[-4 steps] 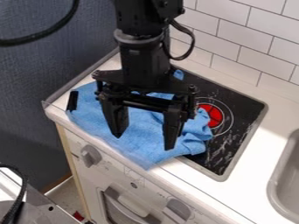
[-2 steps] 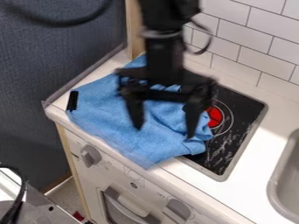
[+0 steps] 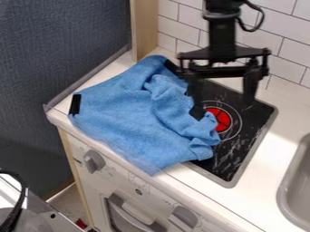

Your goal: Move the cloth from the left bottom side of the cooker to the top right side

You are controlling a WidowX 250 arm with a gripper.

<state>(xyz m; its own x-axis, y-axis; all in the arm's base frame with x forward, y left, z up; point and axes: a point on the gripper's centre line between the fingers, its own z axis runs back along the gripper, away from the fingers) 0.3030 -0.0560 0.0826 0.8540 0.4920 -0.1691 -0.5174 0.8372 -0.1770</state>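
Note:
The gripper (image 3: 223,103) hangs open over the back part of the black cooktop, its two fingers wide apart, with nothing held between them. To its left and front lies the blue cloth (image 3: 130,120), spread and partly bunched across the counter's left side and the left part of the cooktop (image 3: 247,129). The cloth's front corner reaches over the counter's front edge, and its right folds touch the red burner spot (image 3: 218,118). The left finger stands close to the cloth's right folds; whether it touches them I cannot tell.
A tiled wall (image 3: 272,27) and a wooden post (image 3: 143,29) stand behind the counter. At the right is a grey sink (image 3: 297,181). Knobs (image 3: 94,161) and an oven handle are on the cooker's front.
The gripper has moved from over the middle of the cloth toward the back right, staying open. The cloth lies where it was, with more of it uncovered.

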